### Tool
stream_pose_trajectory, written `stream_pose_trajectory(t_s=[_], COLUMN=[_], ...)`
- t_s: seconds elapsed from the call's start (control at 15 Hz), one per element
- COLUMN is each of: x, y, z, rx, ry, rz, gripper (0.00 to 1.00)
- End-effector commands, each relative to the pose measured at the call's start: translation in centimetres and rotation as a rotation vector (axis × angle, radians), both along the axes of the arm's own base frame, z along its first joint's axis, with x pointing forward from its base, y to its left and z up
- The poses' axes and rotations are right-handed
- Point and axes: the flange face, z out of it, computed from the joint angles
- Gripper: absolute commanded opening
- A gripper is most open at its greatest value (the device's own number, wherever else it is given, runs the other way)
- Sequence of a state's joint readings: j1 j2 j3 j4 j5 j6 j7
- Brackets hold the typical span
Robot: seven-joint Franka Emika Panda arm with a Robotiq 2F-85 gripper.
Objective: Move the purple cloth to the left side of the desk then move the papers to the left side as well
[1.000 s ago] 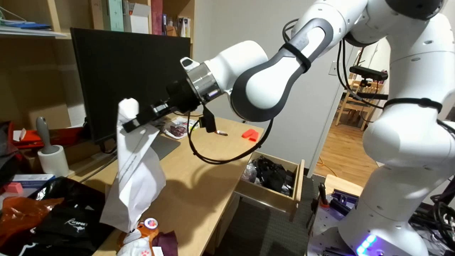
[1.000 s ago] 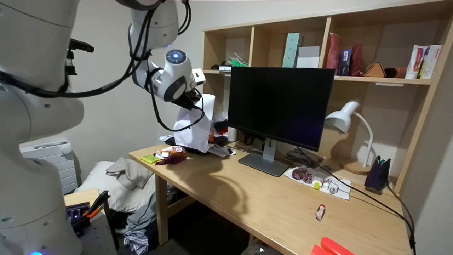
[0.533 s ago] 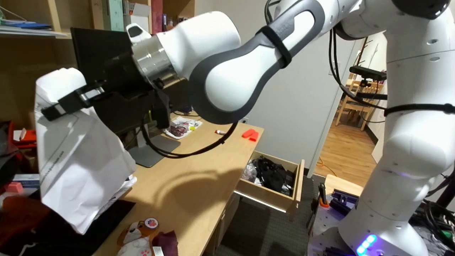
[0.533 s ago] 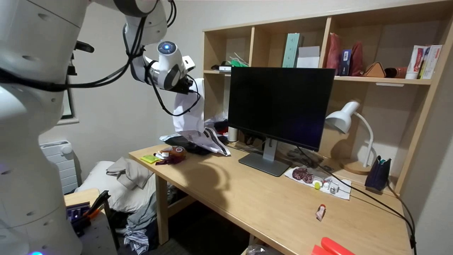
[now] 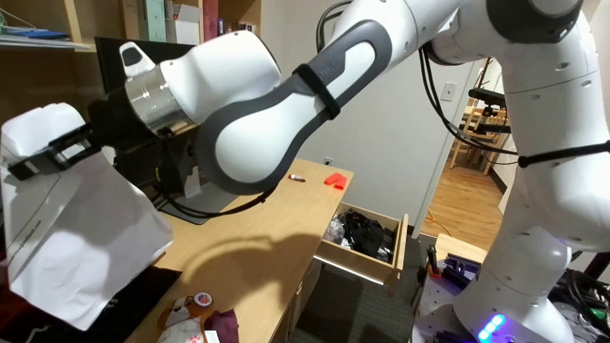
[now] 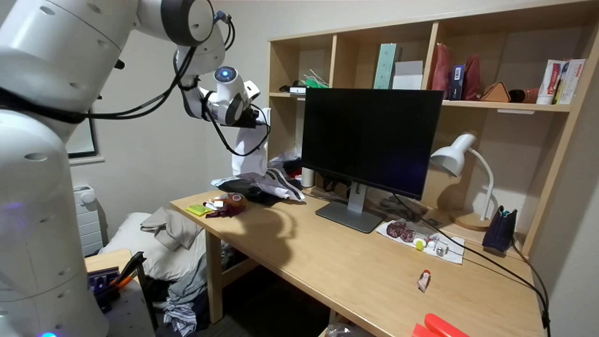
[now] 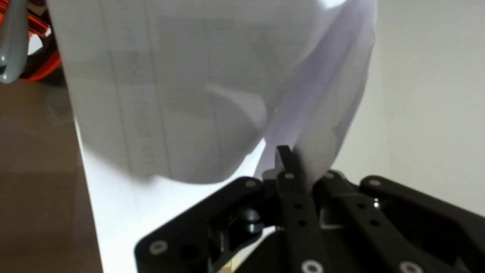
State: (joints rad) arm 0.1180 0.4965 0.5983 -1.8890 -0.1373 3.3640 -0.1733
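The white papers [image 5: 90, 238] hang as folded sheets from my gripper [image 5: 35, 164]. They also show in an exterior view [image 6: 250, 152] and fill much of the wrist view [image 7: 182, 94]. My gripper [image 7: 299, 167] is shut on a bunched edge of them. The gripper [image 6: 248, 121] is above the desk end with the bags. The purple cloth [image 5: 225, 326] is dark maroon and lies on the desk [image 5: 257, 267] beside a plush toy [image 5: 186, 319]. The cloth also shows in an exterior view [image 6: 228, 211], near the desk's left corner.
A black bag [image 5: 128, 295] and a striped plastic bag [image 6: 283, 185] lie below and near the papers. The monitor [image 6: 369, 140] stands close to the arm. A shelf unit [image 6: 514, 110] is behind it. A lamp [image 6: 451, 157] and an open drawer [image 5: 362, 267] are farther away.
My gripper carries the papers leftward toward the picture edge in an exterior view, off the plush toy. It rose, then dropped slightly. The purple cloth has not moved.
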Motion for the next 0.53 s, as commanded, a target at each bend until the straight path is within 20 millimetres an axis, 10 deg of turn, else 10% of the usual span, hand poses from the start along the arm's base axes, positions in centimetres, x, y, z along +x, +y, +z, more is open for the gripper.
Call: stream_pose_trajectory(t_s=[0.0,0.47], x=[1.0,-4.5], y=[3.3,12.0], z=[-0.2,5.0], rx=[-0.014,0.016], ry=[-0.045,-0.158], rz=[0.031,0.152], gripper=[0.06,0.06])
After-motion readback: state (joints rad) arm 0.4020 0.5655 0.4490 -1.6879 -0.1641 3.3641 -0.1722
